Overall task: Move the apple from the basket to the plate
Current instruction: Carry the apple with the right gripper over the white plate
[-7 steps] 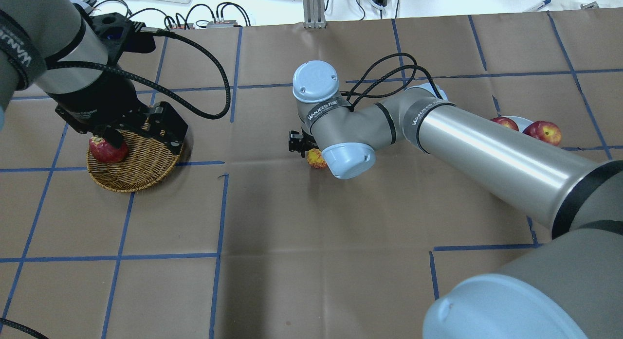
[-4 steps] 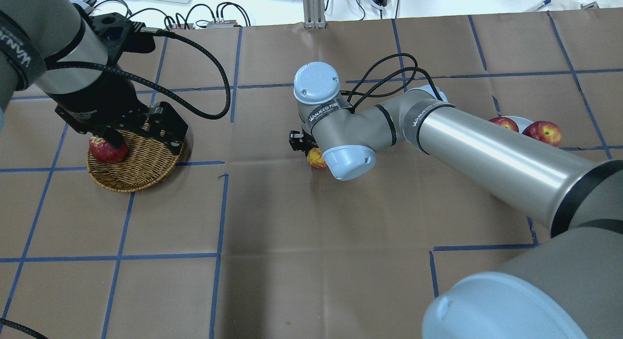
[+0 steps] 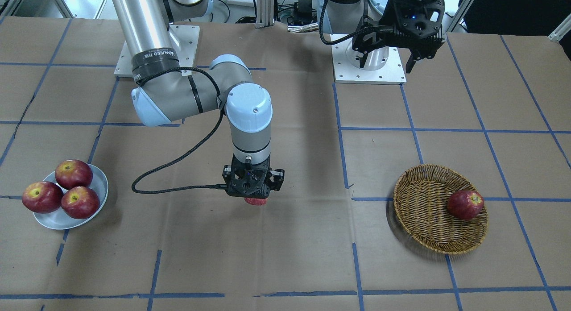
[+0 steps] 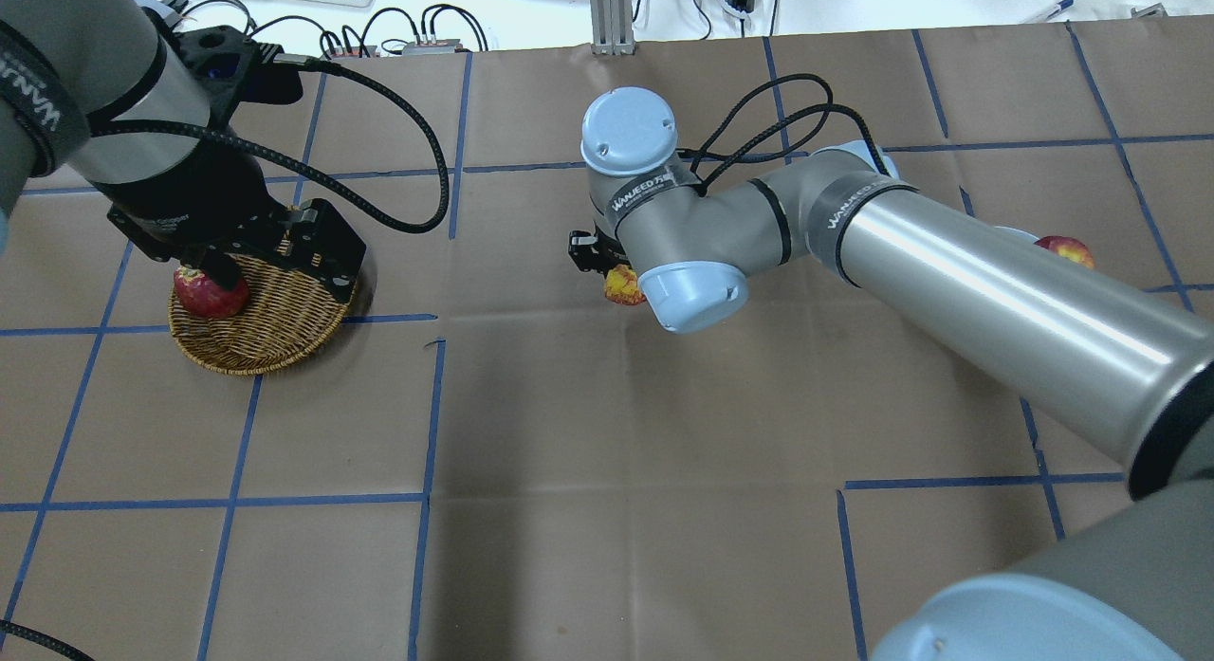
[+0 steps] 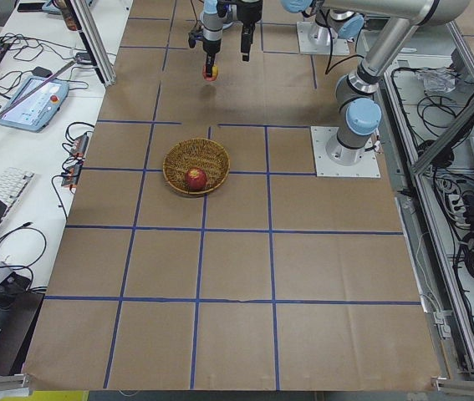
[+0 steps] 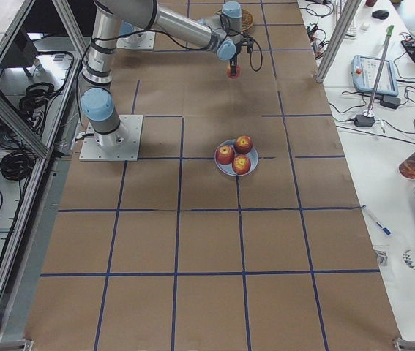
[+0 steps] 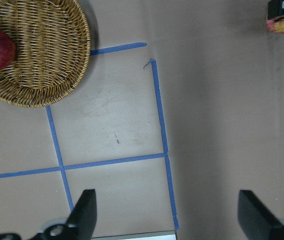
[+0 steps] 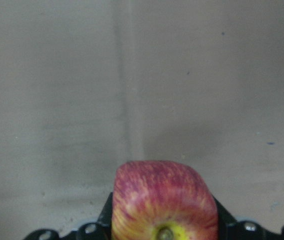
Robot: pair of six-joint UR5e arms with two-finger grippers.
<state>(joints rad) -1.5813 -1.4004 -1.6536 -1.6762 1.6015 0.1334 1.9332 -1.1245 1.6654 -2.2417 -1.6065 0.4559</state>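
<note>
My right gripper (image 3: 254,198) clamps the pale pinkish-red streaked apple (image 8: 164,205) mid-carry; next I must reach the small round grey-white plate (image 3: 60,221).

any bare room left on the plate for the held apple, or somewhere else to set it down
The plate is crowded: three dark red apples cover it, leaving only a bare strip along one edge. The basket is mostly free, with a lone red apple at one side. The widest bare patch is the brown paper table between plate and basket.
</note>
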